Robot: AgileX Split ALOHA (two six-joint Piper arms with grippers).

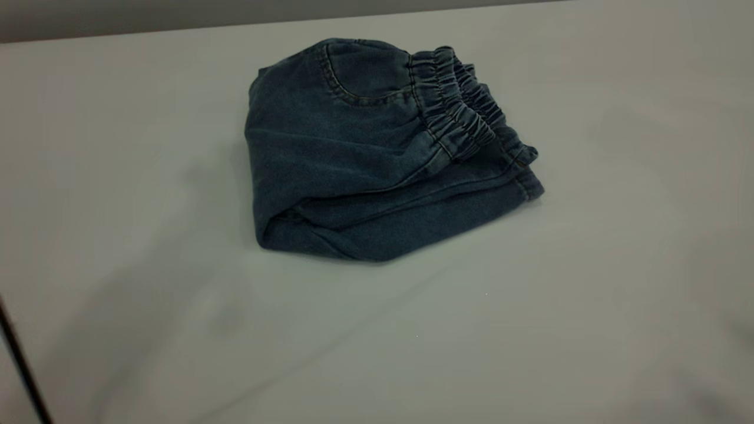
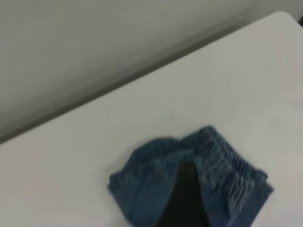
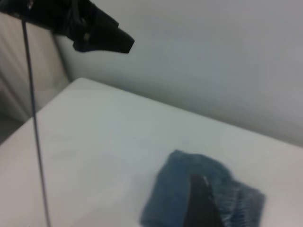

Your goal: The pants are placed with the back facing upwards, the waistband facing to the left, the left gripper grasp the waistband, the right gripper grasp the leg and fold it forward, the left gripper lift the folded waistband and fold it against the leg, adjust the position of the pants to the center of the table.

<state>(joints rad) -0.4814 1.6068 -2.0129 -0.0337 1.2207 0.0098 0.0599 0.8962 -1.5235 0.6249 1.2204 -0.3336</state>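
Observation:
The pants [image 1: 353,159] lie folded into a compact blue denim bundle on the white table [image 1: 147,176]. The ruched waistband [image 1: 456,112] rests on top along the bundle's right side, above the leg [image 1: 424,215] folded beneath. A curved pocket seam [image 1: 347,88] faces up. Neither gripper appears in the exterior view. A dark part of the left gripper [image 2: 185,198] hangs well above the pants [image 2: 156,184]. The right gripper [image 3: 201,205] likewise shows as a dark shape high over the pants [image 3: 175,189]. Nothing is held.
In the right wrist view the left arm's black gripper [image 3: 99,33] hangs high over the table's far side, with a thin black cable [image 3: 35,142] dropping from it. A black cable [image 1: 20,365] crosses the exterior view's lower left corner. A wall runs behind the table edge [image 2: 142,71].

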